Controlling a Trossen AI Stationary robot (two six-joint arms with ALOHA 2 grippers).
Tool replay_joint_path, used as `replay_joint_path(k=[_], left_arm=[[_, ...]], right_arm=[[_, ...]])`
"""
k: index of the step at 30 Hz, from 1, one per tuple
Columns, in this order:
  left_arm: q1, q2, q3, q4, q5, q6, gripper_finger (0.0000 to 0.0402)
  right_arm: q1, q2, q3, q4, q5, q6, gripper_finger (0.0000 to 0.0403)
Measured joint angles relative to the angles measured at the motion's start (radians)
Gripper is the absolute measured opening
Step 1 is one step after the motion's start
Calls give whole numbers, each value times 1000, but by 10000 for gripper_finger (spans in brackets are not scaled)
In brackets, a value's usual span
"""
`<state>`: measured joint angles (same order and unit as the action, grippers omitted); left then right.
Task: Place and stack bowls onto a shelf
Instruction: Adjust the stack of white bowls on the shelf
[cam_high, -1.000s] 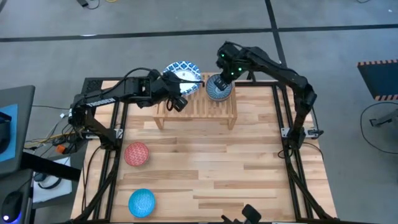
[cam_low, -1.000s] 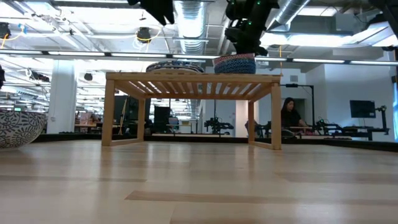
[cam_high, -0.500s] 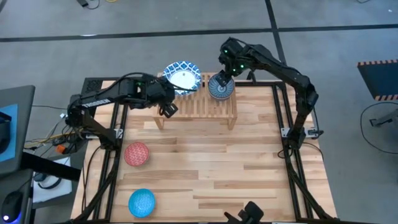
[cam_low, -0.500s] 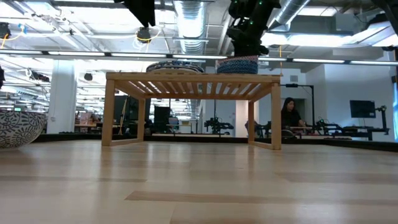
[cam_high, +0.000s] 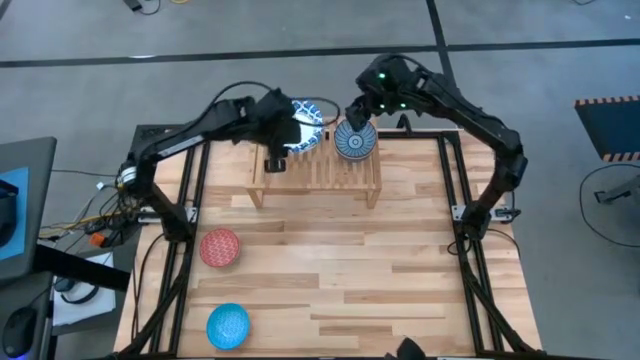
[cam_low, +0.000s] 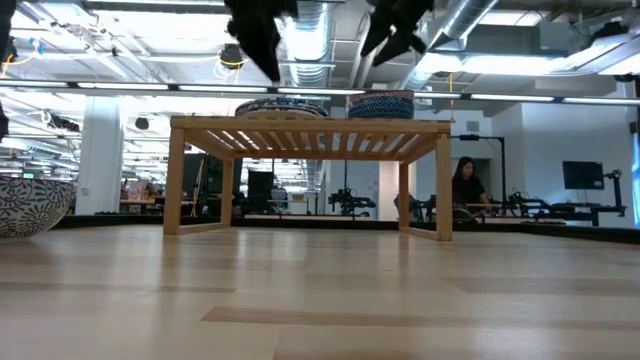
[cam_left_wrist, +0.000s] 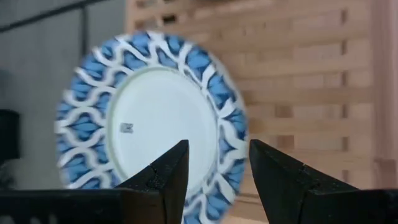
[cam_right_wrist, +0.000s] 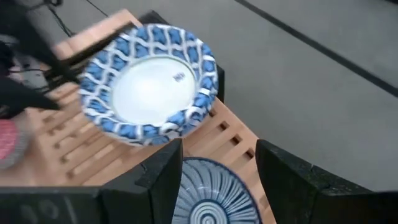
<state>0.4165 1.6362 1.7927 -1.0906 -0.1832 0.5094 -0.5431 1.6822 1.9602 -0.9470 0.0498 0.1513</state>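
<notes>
A white bowl with a blue pattern (cam_left_wrist: 149, 118) rests on the slatted top of the shelf (cam_high: 320, 172), at its far left. A grey-blue bowl (cam_high: 355, 140) sits beside it on the shelf's far right. My left gripper (cam_left_wrist: 217, 171) hovers open above the shelf (cam_low: 310, 125), and the white bowl's right rim shows between its fingers, farther off. My right gripper (cam_right_wrist: 217, 177) stands open above the grey-blue bowl (cam_right_wrist: 214, 202), clear of it. In the low view both grippers (cam_low: 268, 65) (cam_low: 385, 40) hang above the two bowls.
A red bowl (cam_high: 219, 247) and a bright blue bowl (cam_high: 228, 325) lie on the plank table near its left edge, with bare planks to their right. A dark-patterned bowl (cam_low: 30, 205) shows at the low view's left edge. A person sits in the room behind.
My right gripper has opened, let go of the grey-blue bowl and risen; the bowl stays on the shelf. My left gripper has come down a little above the shelf, rolling its wrist and staying open.
</notes>
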Motion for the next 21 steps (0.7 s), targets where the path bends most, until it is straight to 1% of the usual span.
replay_joint_path(k=[3, 5, 9, 15, 18, 21], left_arm=[[58, 52, -1, 0, 84, 26, 147], [84, 78, -1, -1, 111, 13, 140], [104, 114, -1, -62, 181, 15, 124], [88, 116, 11, -118, 198, 16, 109], [86, 117, 58, -178, 206, -6, 106], [84, 116, 123, -265, 236, -25, 103]], right_arm=[[16, -40, 0, -22, 0, 0, 227], [26, -65, 0, -40, 0, 2, 227], [41, -103, 0, -80, 4, 6, 227], [41, -135, 0, -89, 32, 6, 227], [30, -135, 0, -88, 33, 6, 227], [22, -129, 0, -86, 33, 2, 227]])
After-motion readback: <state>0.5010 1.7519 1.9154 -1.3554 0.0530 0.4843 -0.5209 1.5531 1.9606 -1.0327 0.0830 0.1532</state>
